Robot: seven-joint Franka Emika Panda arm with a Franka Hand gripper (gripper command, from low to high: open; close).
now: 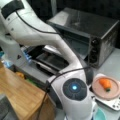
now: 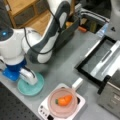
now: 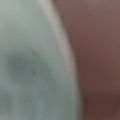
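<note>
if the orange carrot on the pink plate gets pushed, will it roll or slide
The orange carrot with a green tip is tapered and lies on its side, so it would probably roll in a curve. The round pink plate looks smooth and shallow, so sliding seems likely too. The gripper is at the teal plate.

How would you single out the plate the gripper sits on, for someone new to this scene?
Start at the toaster oven with its open door; in front sits a white scale carrying a pink plate with a carrot. Beside it, at a front view's left, lies the teal plate under the gripper, bare of food.
</note>
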